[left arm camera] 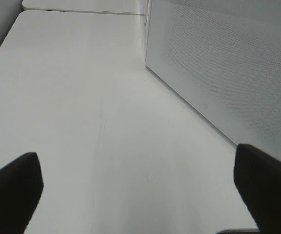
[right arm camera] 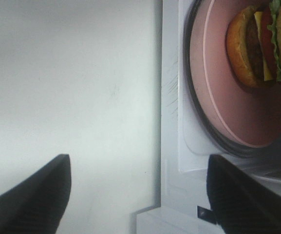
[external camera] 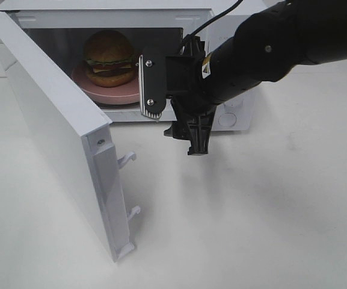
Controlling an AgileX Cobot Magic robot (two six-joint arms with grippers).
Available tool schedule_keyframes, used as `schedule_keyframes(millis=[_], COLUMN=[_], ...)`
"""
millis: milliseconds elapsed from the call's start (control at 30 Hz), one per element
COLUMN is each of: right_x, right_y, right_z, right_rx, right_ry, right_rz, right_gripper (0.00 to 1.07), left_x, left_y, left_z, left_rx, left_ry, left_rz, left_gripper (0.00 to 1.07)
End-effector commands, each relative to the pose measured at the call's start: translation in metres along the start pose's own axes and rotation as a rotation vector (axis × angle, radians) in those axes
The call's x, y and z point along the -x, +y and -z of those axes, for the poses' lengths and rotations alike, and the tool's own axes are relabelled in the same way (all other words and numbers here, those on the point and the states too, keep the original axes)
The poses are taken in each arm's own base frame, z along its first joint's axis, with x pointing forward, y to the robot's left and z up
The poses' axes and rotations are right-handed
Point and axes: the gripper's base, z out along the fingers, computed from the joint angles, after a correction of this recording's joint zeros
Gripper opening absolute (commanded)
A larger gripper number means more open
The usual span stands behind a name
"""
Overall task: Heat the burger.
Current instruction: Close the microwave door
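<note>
The burger sits on a pink plate inside the white microwave, whose door stands wide open to the left. My right gripper hovers just in front of the microwave's opening, turned on its side, open and empty. In the right wrist view the burger lies on the plate beyond the open right gripper, apart from the fingers. The left gripper is open over bare table beside the microwave's perforated door. It does not show in the exterior view.
The open door juts out over the table's left front, with latch hooks on its inner edge. A black cable runs over the microwave's top. The white table stretches in front and to the right.
</note>
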Motion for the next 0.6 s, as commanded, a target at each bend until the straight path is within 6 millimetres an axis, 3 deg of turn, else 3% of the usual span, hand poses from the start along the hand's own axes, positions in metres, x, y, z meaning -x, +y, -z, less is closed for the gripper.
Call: schedule_keyframes(millis=[33, 267, 433, 600], right_x=[-0.003, -0.012, -0.021, -0.028], right_y=[0.001, 0.014, 0.028, 0.038], right_z=[0.011, 0.036, 0.066, 0.082], right_rx=[-0.021, -0.027, -0.041, -0.043], right_ry=[-0.009, -0.013, -0.024, -0.028], right_rz=[-0.028, -0.059, -0.174, -0.266], right_gripper=[0.75, 0.75, 0.75, 0.75], left_x=[0.0, 0.0, 0.0, 0.0], left_y=[0.0, 0.0, 0.0, 0.0], left_z=[0.002, 0.002, 0.002, 0.002], left_rx=[-0.009, -0.009, -0.009, -0.009], left_ry=[-0.028, -0.028, -0.028, -0.028], left_rz=[-0.002, -0.002, -0.002, -0.002], left_gripper=[1.0, 1.0, 1.0, 1.0])
